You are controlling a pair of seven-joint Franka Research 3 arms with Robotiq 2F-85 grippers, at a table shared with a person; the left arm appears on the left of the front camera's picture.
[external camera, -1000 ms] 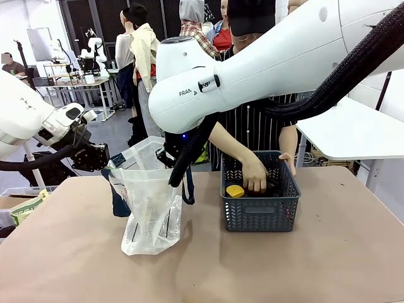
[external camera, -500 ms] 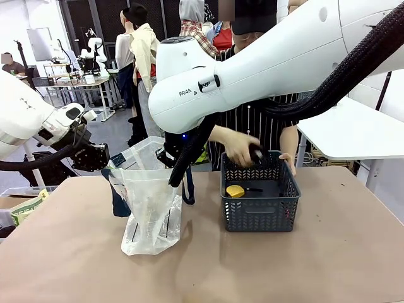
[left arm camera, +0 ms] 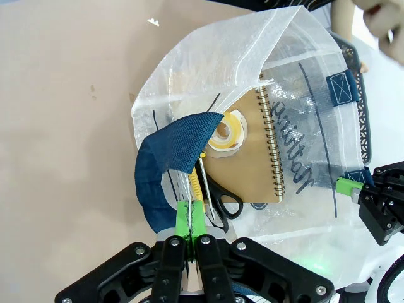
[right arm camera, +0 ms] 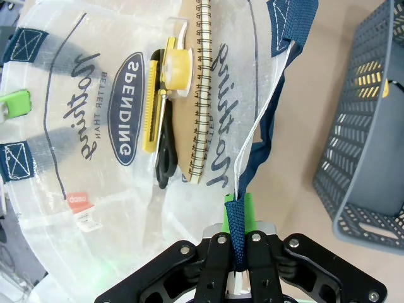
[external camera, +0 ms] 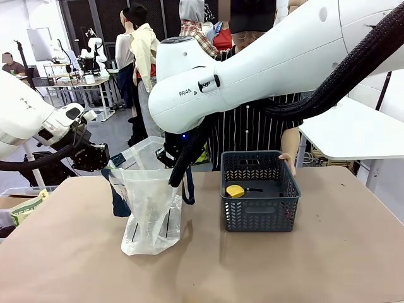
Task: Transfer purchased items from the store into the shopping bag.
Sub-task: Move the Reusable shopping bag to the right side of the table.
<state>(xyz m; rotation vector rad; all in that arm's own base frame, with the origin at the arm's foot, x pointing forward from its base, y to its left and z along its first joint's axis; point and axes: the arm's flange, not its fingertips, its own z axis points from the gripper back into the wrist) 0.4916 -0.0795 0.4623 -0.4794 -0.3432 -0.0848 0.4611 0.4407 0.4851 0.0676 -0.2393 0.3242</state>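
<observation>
The shopping bag (external camera: pixel 150 205) stands open on the table, held between my two grippers. My left gripper (external camera: pixel 106 165) is shut on its left rim by a navy handle (left arm camera: pixel 170 158). My right gripper (external camera: pixel 174 155) is shut on the other navy strap (right arm camera: pixel 238 218). Inside the bag lie purchased items: a tan spiral notebook (left arm camera: pixel 249 151), a yellow tape roll (left arm camera: pixel 226 131), black scissors (left arm camera: pixel 221 201) and a yellow utility knife (right arm camera: pixel 151 107). A small yellow tape measure (external camera: pixel 235 190) sits in the basket.
The dark grey lattice basket (external camera: pixel 259 211) stands right of the bag, and a person's hand (external camera: pixel 288 159) rests on its far right rim. The person's other hand (left arm camera: pixel 384 17) is hidden behind my right arm. Bare tabletop lies in front.
The person's hand lifted a dark item out of the basket and moved it left behind my right arm. Both grippers and the bag stayed still.
</observation>
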